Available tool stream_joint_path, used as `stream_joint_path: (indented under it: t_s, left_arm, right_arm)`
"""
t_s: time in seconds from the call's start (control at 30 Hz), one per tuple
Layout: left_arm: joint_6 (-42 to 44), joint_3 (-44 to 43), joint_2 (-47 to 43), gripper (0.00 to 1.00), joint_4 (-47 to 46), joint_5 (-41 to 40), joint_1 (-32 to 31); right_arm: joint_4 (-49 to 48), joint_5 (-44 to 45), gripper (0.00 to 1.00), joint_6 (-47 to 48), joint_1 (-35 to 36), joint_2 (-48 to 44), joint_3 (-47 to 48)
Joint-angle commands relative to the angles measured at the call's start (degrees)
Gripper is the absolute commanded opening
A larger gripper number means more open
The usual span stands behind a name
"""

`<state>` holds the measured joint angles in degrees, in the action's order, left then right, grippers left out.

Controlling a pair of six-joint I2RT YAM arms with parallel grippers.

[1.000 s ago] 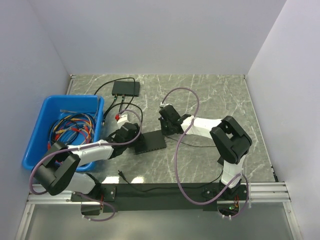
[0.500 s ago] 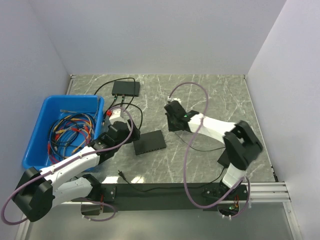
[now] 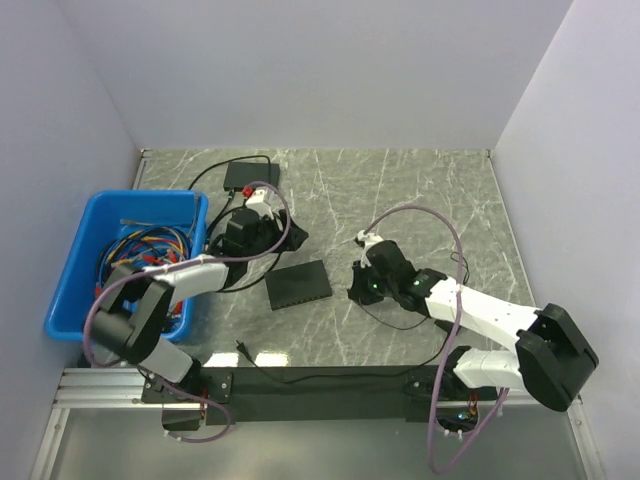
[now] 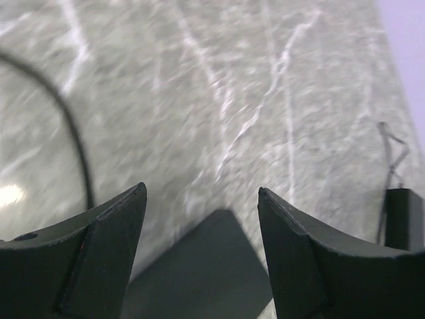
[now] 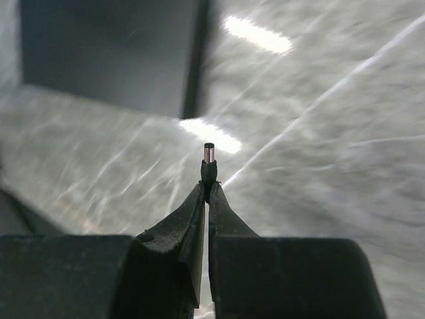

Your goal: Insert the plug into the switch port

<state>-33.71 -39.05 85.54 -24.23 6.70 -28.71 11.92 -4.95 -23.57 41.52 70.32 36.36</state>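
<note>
Arms: two, white and black, bases side by side at the near edge
Grippers: two
Left gripper (image 4: 200,191): fingers (image 4: 99,252) spread wide, nothing between them
Right gripper (image 5: 207,189): tips pinched tight on the plug (image 5: 208,158), whose metal end sticks out just past them
Black boxes: three, the switch (image 3: 250,177), the slab (image 3: 298,285) and a small adapter
Switch: close behind the left gripper, toward the back wall, well apart from the right gripper; its ports are too small to tell apart
Slab: flat on the table, just below and ahead of the left gripper, with a corner showing between its fingers; ahead and left of the right gripper, near the plug but not touching it
Bin (image 3: 150,196): one, blue, left of the left arm, holding one tangle of coloured wires (image 3: 145,260)
Loose connector (image 3: 240,347): one, small and dark, on the table near the left arm's base
Edges: one slab edge faces the right gripper; the bin's right wall is just beside the left forearm
Open room: bare table runs ahead of the left fingers up to the wall; a bare strip lies between the plug and the slab; more bare table lies right of the right gripper
Surface: grey-green marbled table (image 3: 430,190), with glare patches in the right wrist view
Room: plain white walls (image 3: 320,70) on three sides
</note>
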Motion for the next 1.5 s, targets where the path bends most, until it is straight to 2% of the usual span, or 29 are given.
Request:
stream_joint_path:
  t_s: [0.0,0.2,0.57,1.47]
  left_arm:
    - [0.1,-3.4,5.2,0.73,-14.7,13.1,1.2]
    - [1.9,-6.2,13.3,0.7,-20.3,21.9,1.3]
    - [3.1,-4.1,18.1,0.69,-21.6,23.7,2.0]
    - [3.4,-5.3,21.7,0.66,-20.2,26.1,2.3]
  right_arm:
    - [-9.6,-8.6,0.0,-1.8,0.9,-2.4,-3.3]
    - [-11.8,-8.7,0.0,-1.7,2.2,2.6,-3.1]
    - [-13.9,-9.2,0.0,-2.3,4.1,12.2,1.1]
    - [-14.6,-4.9,0.0,-5.3,4.3,15.2,2.7]
